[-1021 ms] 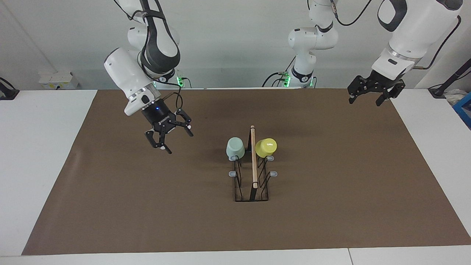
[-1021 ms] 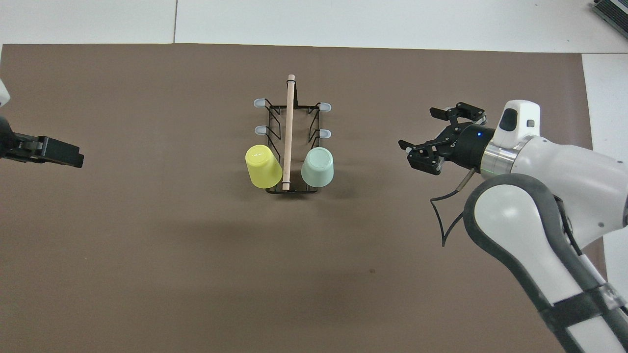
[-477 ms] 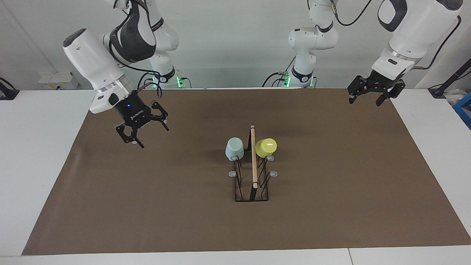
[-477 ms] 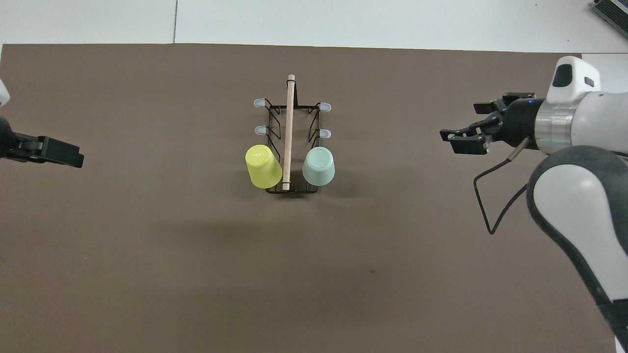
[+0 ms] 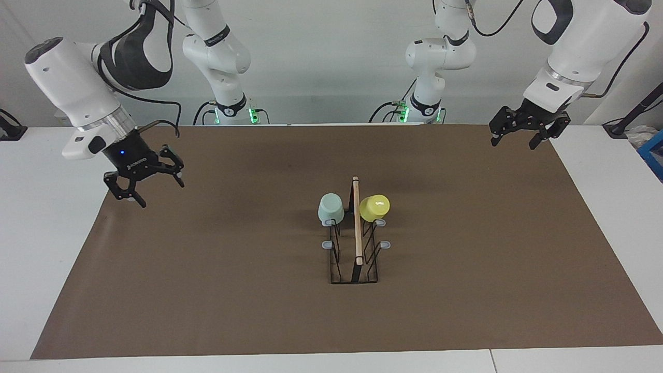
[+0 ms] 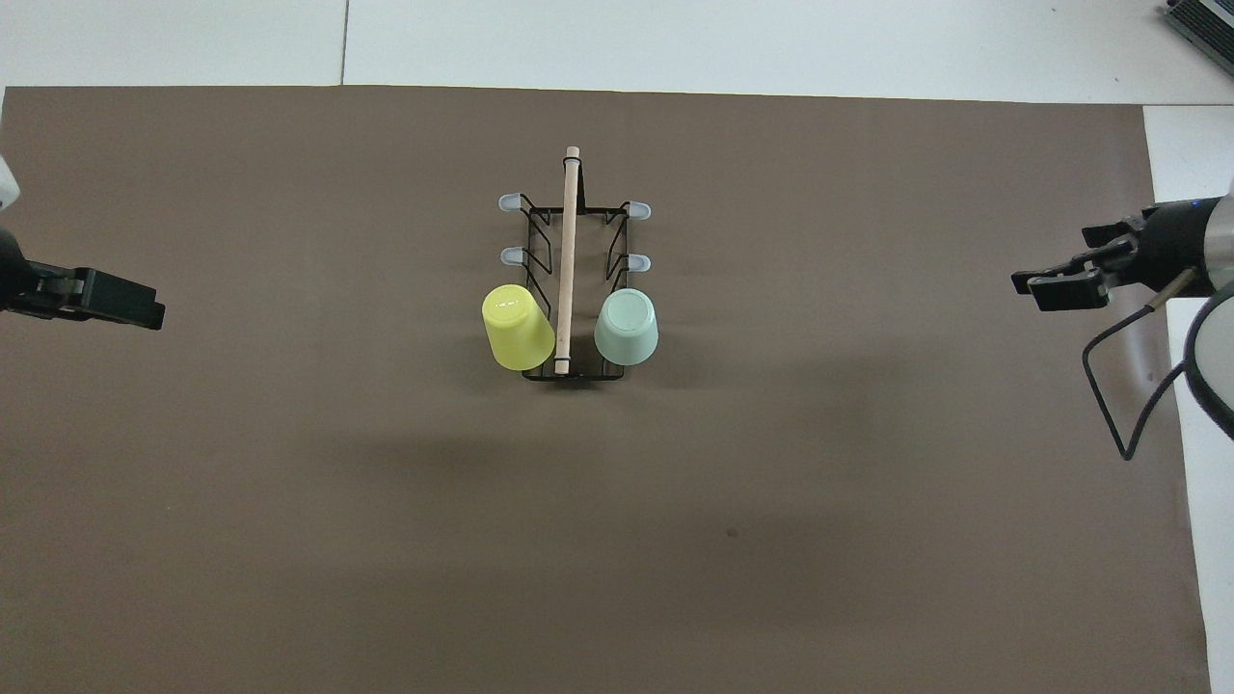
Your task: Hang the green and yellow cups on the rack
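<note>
The black wire rack [image 5: 357, 243] [image 6: 570, 241] with its wooden top rod stands mid-mat. At the rack's end nearest the robots, the pale green cup [image 5: 330, 207] [image 6: 626, 328] hangs upside down on the prong toward the right arm. The yellow cup [image 5: 374, 207] [image 6: 518, 328] hangs likewise on the prong toward the left arm. My right gripper [image 5: 160, 192] [image 6: 1060, 258] is open and empty, up over the mat's edge at the right arm's end. My left gripper [image 5: 513, 144] [image 6: 149, 313] waits open and empty over the mat's edge at the left arm's end.
A brown mat [image 5: 207, 290] covers most of the white table [image 5: 46, 248]. Several grey-capped prongs [image 5: 385, 244] on the rack's farther part are bare. A blue item [image 5: 653, 150] lies off the mat at the left arm's end.
My right gripper has drawn away from the rack toward the right arm's end of the table, staying open. The cups, the rack and the left arm have not moved.
</note>
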